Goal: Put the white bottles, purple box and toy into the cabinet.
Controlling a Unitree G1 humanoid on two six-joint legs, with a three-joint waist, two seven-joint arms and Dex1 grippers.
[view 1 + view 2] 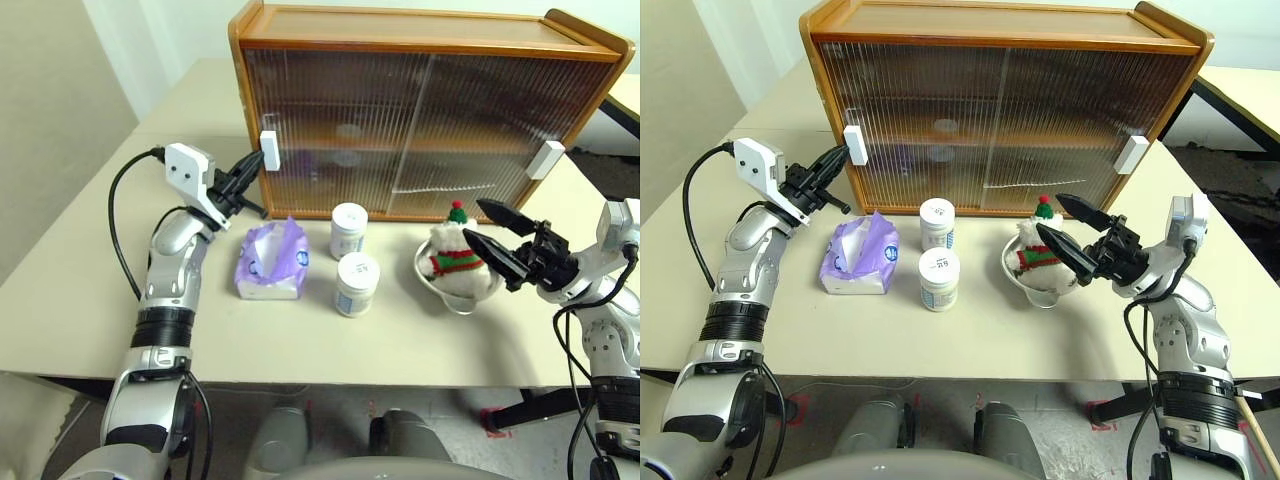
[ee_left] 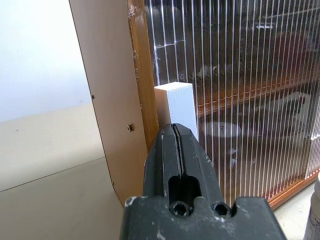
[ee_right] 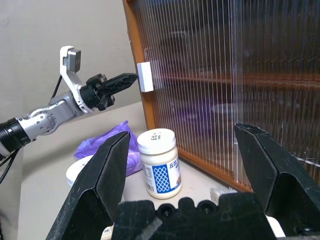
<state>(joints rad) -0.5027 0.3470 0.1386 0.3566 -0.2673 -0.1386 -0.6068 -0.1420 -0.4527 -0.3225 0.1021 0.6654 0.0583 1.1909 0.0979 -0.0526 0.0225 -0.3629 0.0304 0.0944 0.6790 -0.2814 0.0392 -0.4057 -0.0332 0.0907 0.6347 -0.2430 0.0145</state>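
1. Table (image 1: 90,300): pale beige top spanning most of the head views, everything else standing on it.
2. Cabinet (image 1: 420,30): honey-brown wood, upper centre of the frame, both ribbed see-through doors (image 1: 350,130) drawn across the front; dim shapes behind them, too blurred to name.
3. Door handles: white block (image 1: 268,152) at the cabinet's left edge, another (image 1: 547,159) at its right edge.
4. Purple box (image 1: 272,258): lower left of the cabinet, tissue puffing from the top, just beside the bottles.
5. Bowl (image 1: 428,272): centre right, below the cabinet's right door, holding the toy (image 1: 455,255), white plush with red-and-green hat and scarf.
6. White bottles: one (image 1: 348,230) close to the cabinet's base, the other (image 1: 357,284) nearer the lower edge of the frame, upright, near each other.
7. Left gripper (image 1: 250,166): centre left, fingers pressed together, tips at or touching the left handle.
8. Right gripper (image 1: 478,222): right side, fingers spread wide, empty, tips close by the toy and bowl.
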